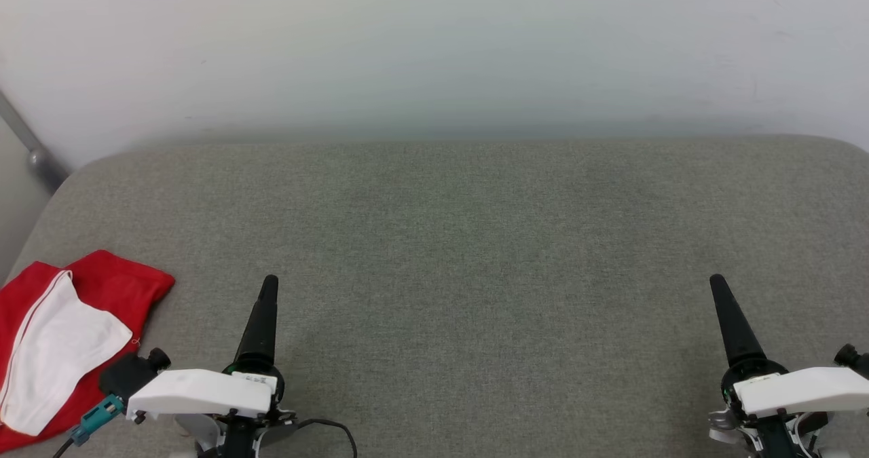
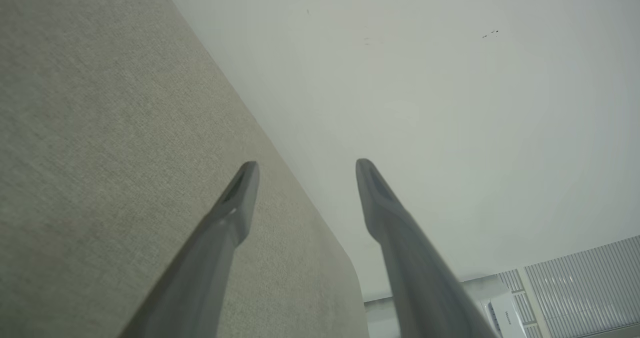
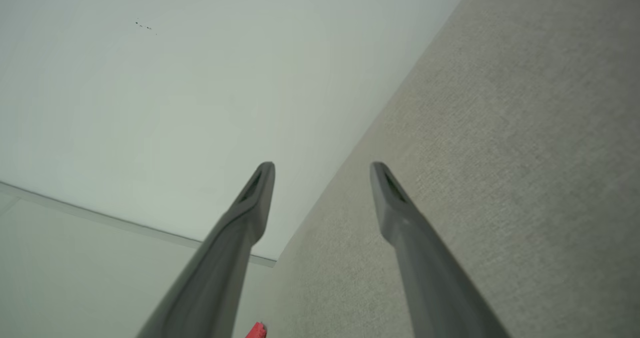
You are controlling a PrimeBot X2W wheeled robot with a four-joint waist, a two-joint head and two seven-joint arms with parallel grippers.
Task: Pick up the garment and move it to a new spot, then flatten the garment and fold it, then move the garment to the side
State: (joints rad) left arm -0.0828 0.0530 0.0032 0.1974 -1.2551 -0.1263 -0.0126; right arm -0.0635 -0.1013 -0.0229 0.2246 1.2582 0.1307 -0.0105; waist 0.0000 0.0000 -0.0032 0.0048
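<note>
The garment (image 1: pixel 108 288) lies folded at the near left edge of the grey padded surface (image 1: pixel 475 241), red with a white sleeve (image 1: pixel 54 349) on top. Its lettering is hidden. A small red corner of the garment (image 3: pixel 256 331) peeks in at the bottom of the right wrist view. My left gripper (image 1: pixel 268 285) rests at the lower left, just right of the garment and apart from it; in the left wrist view the left gripper (image 2: pixel 306 165) stands open and empty. My right gripper (image 1: pixel 718 285) is at the lower right, far from the garment, and the right gripper (image 3: pixel 322 167) is open with nothing held.
A pale wall (image 1: pixel 434 51) rises right behind the surface's far edge. A grey metal bar (image 1: pixel 27 146) slants at the far left. A white appliance with ribbed panels (image 2: pixel 575 288) appears low in the left wrist view.
</note>
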